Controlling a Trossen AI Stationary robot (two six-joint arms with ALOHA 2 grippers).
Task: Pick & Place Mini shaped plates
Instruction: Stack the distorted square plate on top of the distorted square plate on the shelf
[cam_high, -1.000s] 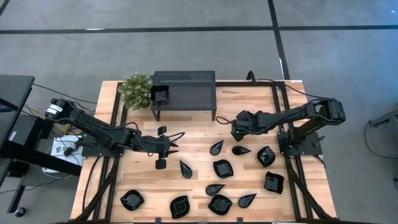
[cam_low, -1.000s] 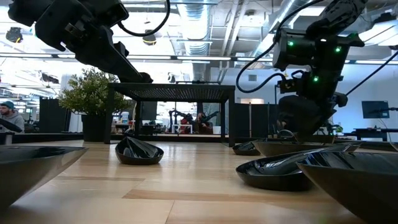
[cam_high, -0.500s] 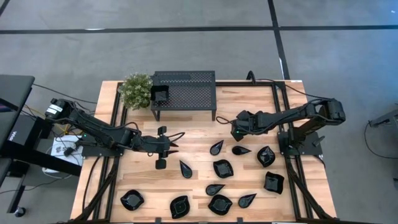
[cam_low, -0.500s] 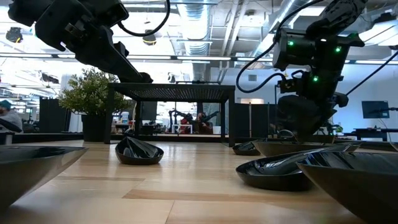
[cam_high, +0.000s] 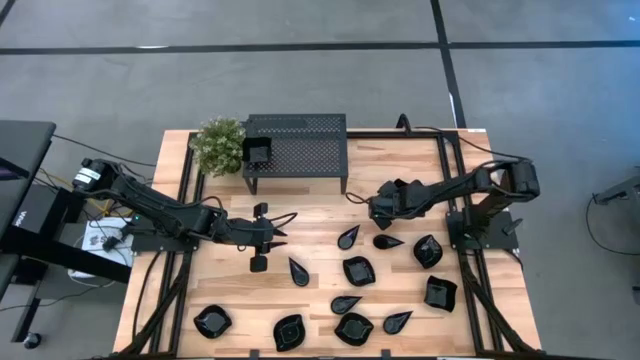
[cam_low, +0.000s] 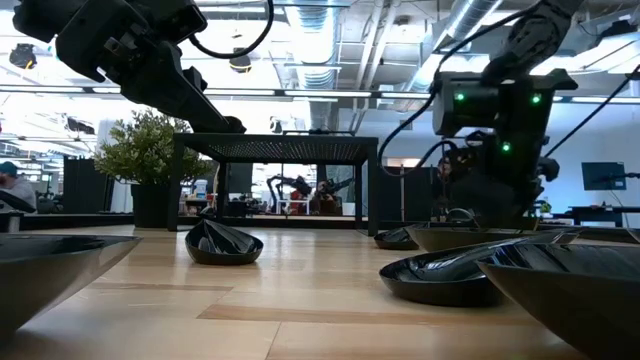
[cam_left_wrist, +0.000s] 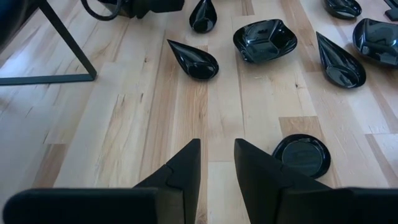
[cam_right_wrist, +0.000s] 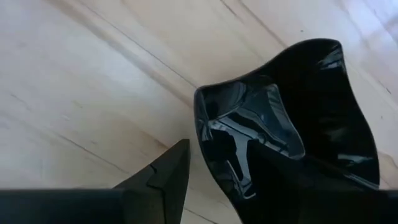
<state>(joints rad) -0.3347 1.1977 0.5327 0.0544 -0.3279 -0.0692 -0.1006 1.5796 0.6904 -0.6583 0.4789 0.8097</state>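
Right gripper (cam_high: 380, 212), just right of the black perforated metal stand (cam_high: 296, 148), is closing on a glossy black dish (cam_right_wrist: 292, 124), visible only at its wrist. Left gripper (cam_left_wrist: 216, 163) hangs parted.

Potted plant (cam_high: 218, 146) beside perforated stand (cam_high: 297, 150)

I am seeing my right pincer (cam_high: 378, 211) sitting behind the plates (cam_high: 358, 270), my left pincer (cam_high: 270, 232) lying left of them.

Low view: black dish (cam_low: 224, 243) sits mid-desk (cam_low: 300, 290), more glossy dishes (cam_low: 450, 275) crowd the right foreground. Perforated stand (cam_low: 275, 150) and potted plant (cam_low: 150, 160) behind. Right arm (cam_low: 495, 140) shows green LEDs.
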